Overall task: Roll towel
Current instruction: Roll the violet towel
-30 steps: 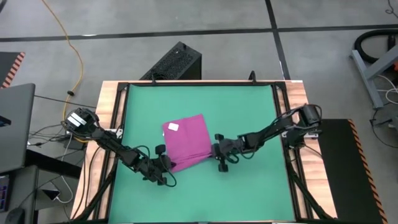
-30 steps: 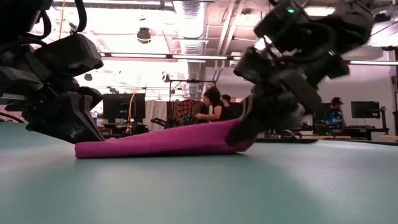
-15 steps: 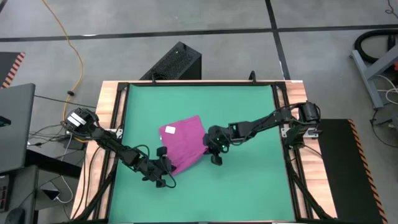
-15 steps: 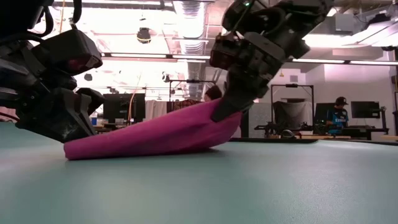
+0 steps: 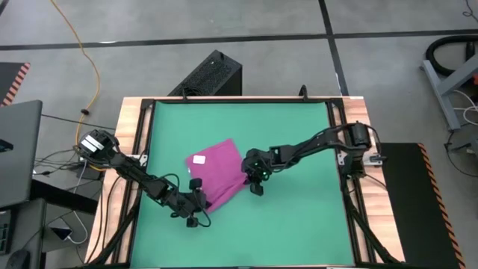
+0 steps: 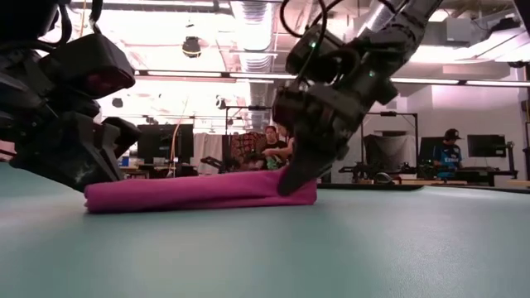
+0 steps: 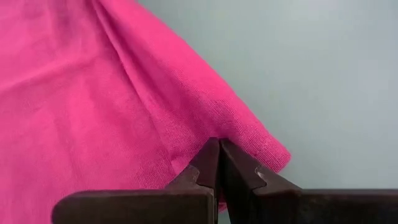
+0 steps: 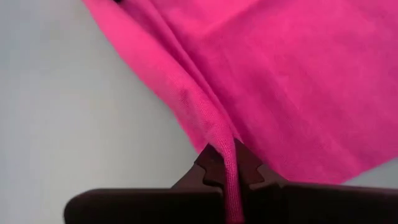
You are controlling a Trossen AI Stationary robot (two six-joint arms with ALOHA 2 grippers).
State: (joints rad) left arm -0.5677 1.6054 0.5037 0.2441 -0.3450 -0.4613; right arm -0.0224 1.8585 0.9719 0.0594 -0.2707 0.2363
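Note:
The magenta-pink towel (image 5: 216,173) lies on the green mat (image 5: 299,134) near its middle, with its small white tag (image 5: 199,159) on top at the far left. In the low view the towel (image 6: 190,190) is a low, flat band on the mat. My left gripper (image 5: 200,202) is shut on the towel's near corner. My right gripper (image 5: 250,177) is shut on its right end. Both grippers sit low at the mat. My left gripper pinches the towel's near corner (image 7: 214,134) between its two shut fingers, coming in low from the table's near left. The corner lies on or just above the mat (image 6: 91,199). My right gripper pinches a raised fold at the towel's right end (image 8: 225,146) between its two fingers, slanting down from the table's right. The cloth forms a ridge running away from the fingers. That end (image 6: 302,192) is down at the mat.
Wooden rails (image 5: 134,149) frame the mat on the left and right. A black box (image 5: 213,75) stands on the floor beyond the far edge. Bare mat lies on all sides of the towel. People sit at desks in the room behind (image 6: 269,145).
My right gripper has gone toward the table's left with the towel's right end. It lifted that end off the mat midway and has brought it back down. The towel has been pushed leftward and has turned and narrowed. Its near corner in my left gripper has hardly moved.

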